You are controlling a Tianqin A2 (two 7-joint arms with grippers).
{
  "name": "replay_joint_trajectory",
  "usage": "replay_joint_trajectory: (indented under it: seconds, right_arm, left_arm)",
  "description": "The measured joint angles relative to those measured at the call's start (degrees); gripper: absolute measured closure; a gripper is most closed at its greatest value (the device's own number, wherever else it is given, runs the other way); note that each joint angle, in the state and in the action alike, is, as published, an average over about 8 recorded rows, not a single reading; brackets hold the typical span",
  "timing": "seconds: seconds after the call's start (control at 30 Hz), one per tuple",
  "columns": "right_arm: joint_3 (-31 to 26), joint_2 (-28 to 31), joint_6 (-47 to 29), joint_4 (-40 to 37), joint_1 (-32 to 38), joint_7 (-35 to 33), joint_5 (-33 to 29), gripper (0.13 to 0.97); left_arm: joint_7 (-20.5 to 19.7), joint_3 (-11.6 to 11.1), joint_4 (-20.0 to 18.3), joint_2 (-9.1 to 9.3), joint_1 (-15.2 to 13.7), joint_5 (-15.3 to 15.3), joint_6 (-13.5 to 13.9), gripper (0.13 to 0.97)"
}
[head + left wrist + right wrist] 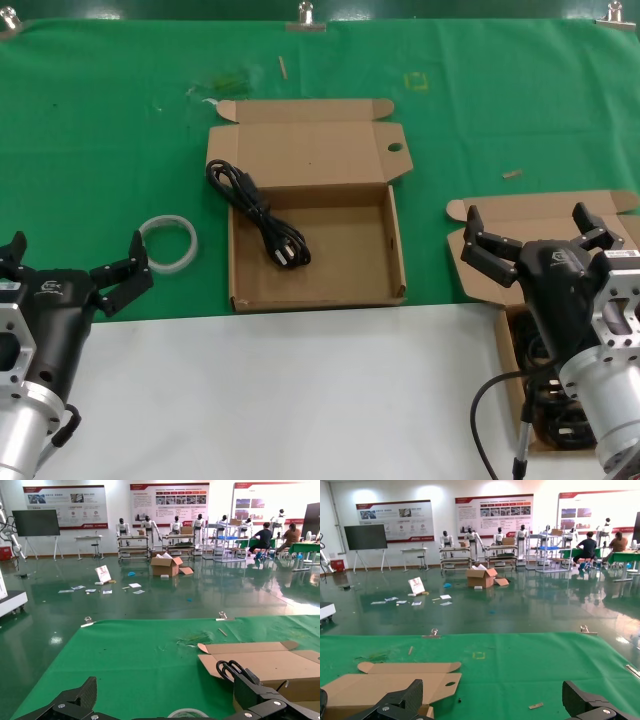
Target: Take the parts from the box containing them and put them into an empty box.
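Observation:
The box with a round hole in its lid tab (318, 225) lies open at the table's middle. One black cord bundle (262, 218) lies in its left part, and its loop shows in the left wrist view (231, 670). The other cardboard box (540, 207) lies at the right, mostly hidden under my right arm. More black cords (556, 432) show inside it. My right gripper (530, 222) is open and empty over this box's lid. My left gripper (78, 248) is open and empty at the lower left, apart from both boxes.
A white translucent ring (168, 243) lies on the green cloth between my left gripper and the middle box. It also shows in the left wrist view (187, 713). The near part of the table is white. Small scraps lie on the cloth.

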Motion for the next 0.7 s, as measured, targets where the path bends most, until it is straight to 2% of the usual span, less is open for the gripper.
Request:
replay_joint_trajectory:
  seconds: [0.7]
  right_arm:
    - [0.0,0.0,0.0,0.0,0.0,0.0,0.0,0.129]
  left_arm:
    - [0.0,0.0,0.0,0.00,0.0,0.0,0.0,0.132]
